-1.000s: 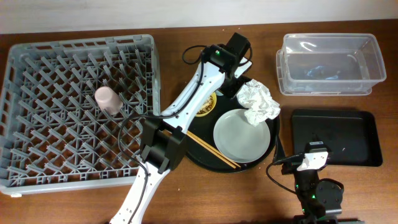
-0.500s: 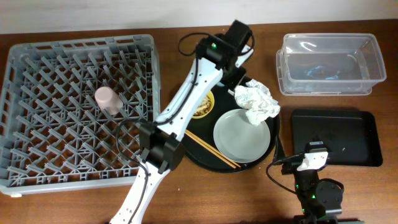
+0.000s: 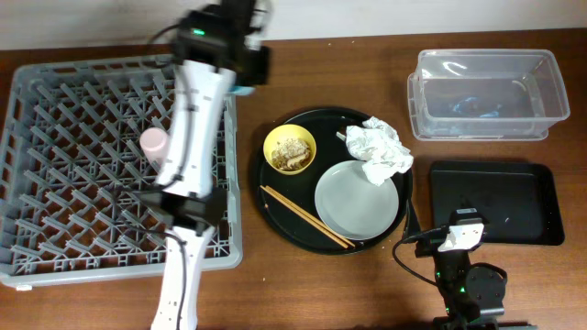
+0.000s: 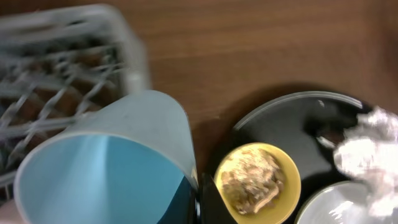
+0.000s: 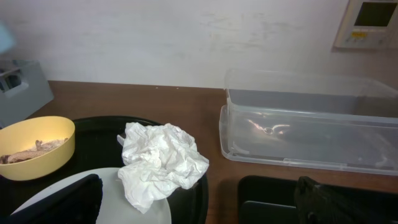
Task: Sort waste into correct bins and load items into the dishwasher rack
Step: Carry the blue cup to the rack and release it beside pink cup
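Grey rack (image 3: 73,211) now has the left pincer (image 3: 244,81) over its far-right corner, gripping the light-blue cup (image 4: 106,162), off the round tray (image 3: 330,124) a sec ago. Drop-in next, prob. Idle right pincer (image 5: 198,200) gapes wide.

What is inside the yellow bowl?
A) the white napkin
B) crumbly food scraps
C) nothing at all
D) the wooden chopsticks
B: beige crumbly food scraps sit in the yellow bowl, while the wooden chopsticks lie on the round black tray beside it and the crumpled white napkin sits over by the plate's edge.
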{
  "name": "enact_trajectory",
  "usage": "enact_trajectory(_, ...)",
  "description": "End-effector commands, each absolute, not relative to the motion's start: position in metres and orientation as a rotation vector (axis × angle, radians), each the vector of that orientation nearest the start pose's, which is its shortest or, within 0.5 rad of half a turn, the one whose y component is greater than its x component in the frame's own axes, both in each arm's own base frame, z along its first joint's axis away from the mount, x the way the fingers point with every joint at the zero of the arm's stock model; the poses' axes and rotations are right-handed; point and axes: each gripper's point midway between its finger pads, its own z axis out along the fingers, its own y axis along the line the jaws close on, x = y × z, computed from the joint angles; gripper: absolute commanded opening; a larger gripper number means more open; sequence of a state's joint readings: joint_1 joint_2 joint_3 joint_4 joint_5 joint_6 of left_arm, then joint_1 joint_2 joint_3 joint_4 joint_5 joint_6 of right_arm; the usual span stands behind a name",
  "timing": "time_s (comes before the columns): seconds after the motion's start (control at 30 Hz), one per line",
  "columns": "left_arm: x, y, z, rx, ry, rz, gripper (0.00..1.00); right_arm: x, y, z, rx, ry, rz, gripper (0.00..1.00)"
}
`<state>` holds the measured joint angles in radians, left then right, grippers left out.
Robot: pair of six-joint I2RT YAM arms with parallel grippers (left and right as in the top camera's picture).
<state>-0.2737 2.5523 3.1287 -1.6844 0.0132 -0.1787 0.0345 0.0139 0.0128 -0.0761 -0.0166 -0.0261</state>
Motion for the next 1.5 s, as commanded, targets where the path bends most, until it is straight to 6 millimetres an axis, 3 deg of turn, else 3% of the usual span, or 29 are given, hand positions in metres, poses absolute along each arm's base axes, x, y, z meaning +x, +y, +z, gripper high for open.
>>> enact_trajectory(0.0,0.505,-0.085,0.263,-0.176,2.623,-0.487,0.01,0.246,0.012,0.156,-0.062,1.649,0.025,0.99)
enact_trajectory(0.07,0.509,-0.042,0.269,-0.351,2.587,-0.701,0.01,0.246,0.012,0.156,-0.062,1.649,0.025,0.98)
enact_trajectory(0.13,0.509,-0.015,0.270,-0.422,2.560,-0.788,0.01,0.246,0.012,0.156,-0.062,1.649,0.025,0.99)
enact_trajectory(0.17,0.507,0.017,0.270,-0.511,2.529,-0.864,0.01,0.246,0.012,0.156,-0.062,1.649,0.025,0.99)
enact_trajectory(0.2,0.506,0.030,0.270,-0.547,2.511,-0.908,0.01,0.246,0.012,0.156,-0.062,1.649,0.025,0.99)
enact_trajectory(0.37,0.495,0.074,0.279,-0.568,2.365,-1.247,0.01,0.246,0.012,0.156,-0.062,1.649,0.025,0.99)
enact_trajectory(0.5,0.487,0.104,0.274,-0.626,2.253,-1.446,0.01,0.246,0.012,0.156,-0.062,1.649,0.025,0.99)
enact_trajectory(0.7,0.479,0.129,0.239,-0.735,2.258,-1.498,0.01,0.246,0.012,0.156,-0.062,1.649,0.025,0.99)
enact_trajectory(0.93,0.470,0.155,0.184,-0.900,2.250,-1.556,0.02,0.246,0.012,0.156,-0.062,1.649,0.025,0.99)
enact_trajectory(1.07,0.458,0.161,0.158,-1.024,2.246,-1.612,0.15,0.246,0.012,0.156,-0.062,1.649,0.025,0.99)
enact_trajectory(1.2,0.451,0.169,0.150,-1.064,2.263,-1.585,0.23,0.246,0.012,0.156,-0.062,1.649,0.025,0.99)
enact_trajectory(1.33,0.447,0.179,0.157,-1.073,2.253,-1.559,0.27,0.246,0.012,0.156,-0.062,1.649,0.025,0.99)
enact_trajectory(1.47,0.435,0.199,0.155,-1.086,2.376,-1.328,0.36,0.246,0.012,0.156,-0.062,1.649,0.025,0.99)
